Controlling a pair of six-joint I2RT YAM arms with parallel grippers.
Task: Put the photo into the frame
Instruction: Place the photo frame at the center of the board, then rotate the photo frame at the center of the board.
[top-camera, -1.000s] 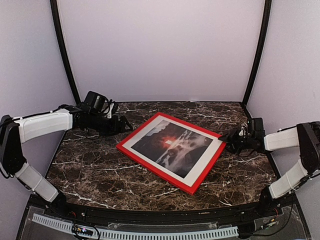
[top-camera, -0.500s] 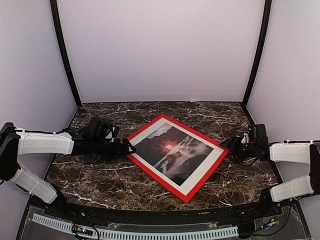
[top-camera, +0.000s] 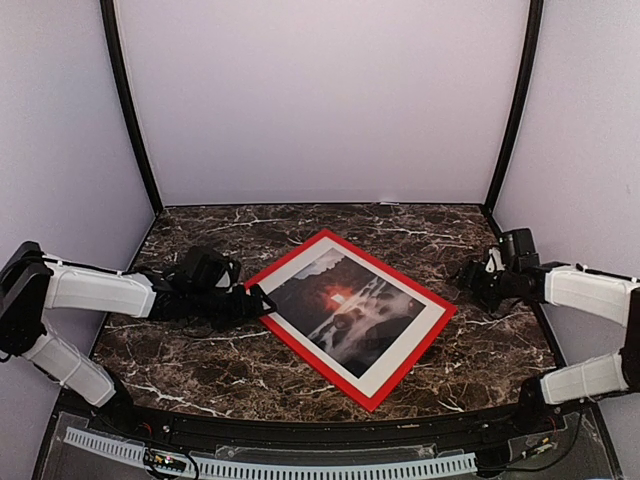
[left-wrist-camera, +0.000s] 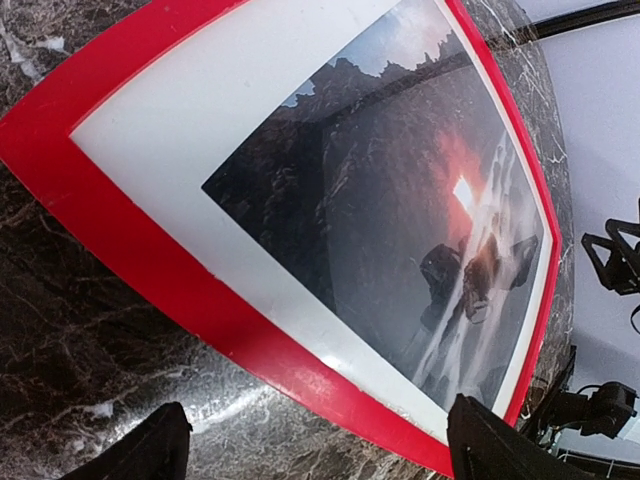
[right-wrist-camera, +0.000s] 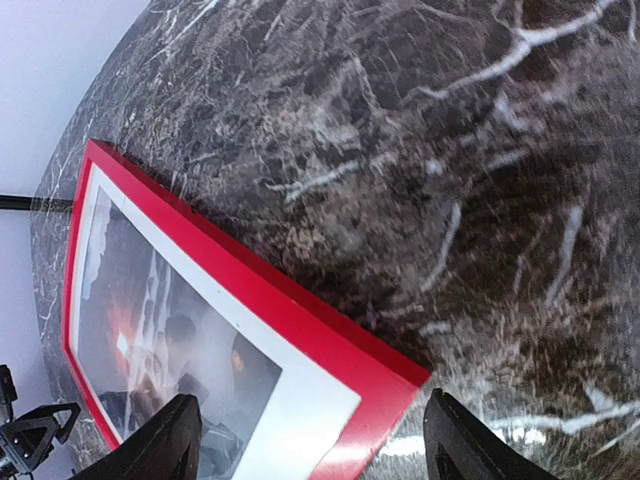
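Red frame: we see it flat on the marble table, photo inside.
Right gripper: drawn back from the right corner it touched 0.5 s ago, fingers spread, arm low.
Left gripper: arm stretched low, fingers spread beside the left corner.

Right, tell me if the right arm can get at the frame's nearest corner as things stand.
Likely yes. The right claw is open and close to that corner of the frame, with only bare table between them. Nothing stands in the way.
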